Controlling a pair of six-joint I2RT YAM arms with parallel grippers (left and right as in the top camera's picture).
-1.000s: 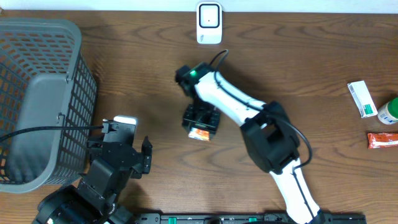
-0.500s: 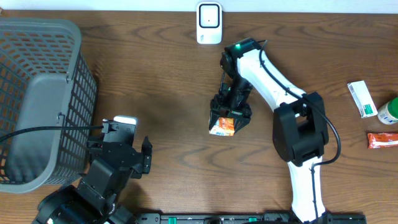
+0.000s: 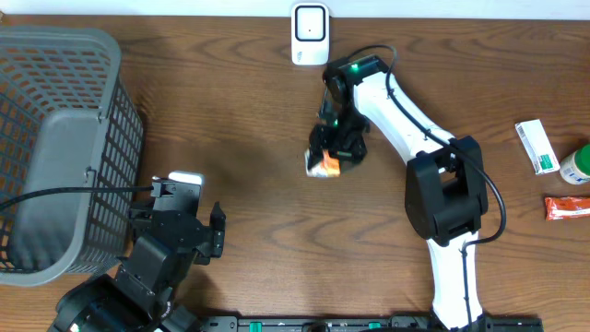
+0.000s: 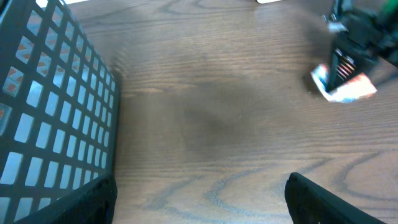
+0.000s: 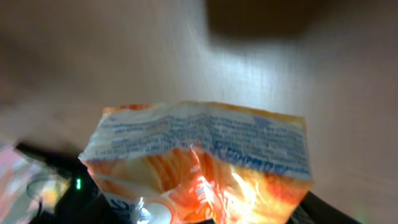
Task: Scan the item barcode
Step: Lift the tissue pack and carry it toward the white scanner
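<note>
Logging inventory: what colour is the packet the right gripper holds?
Orange and white with bluish print; the packet shows best in the right wrist view.

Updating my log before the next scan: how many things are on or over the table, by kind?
Basket: 1
Scanner: 1
Orange packet: 1
Box: 1
Bottle: 1
Red bar: 1
Total: 6

Overhead: straight down, far, whole table (image 3: 230, 111).
Left wrist: low, across the table — packet (image 4: 349, 91) distant.
Right wrist: packet close-up — shared by all views.
</note>
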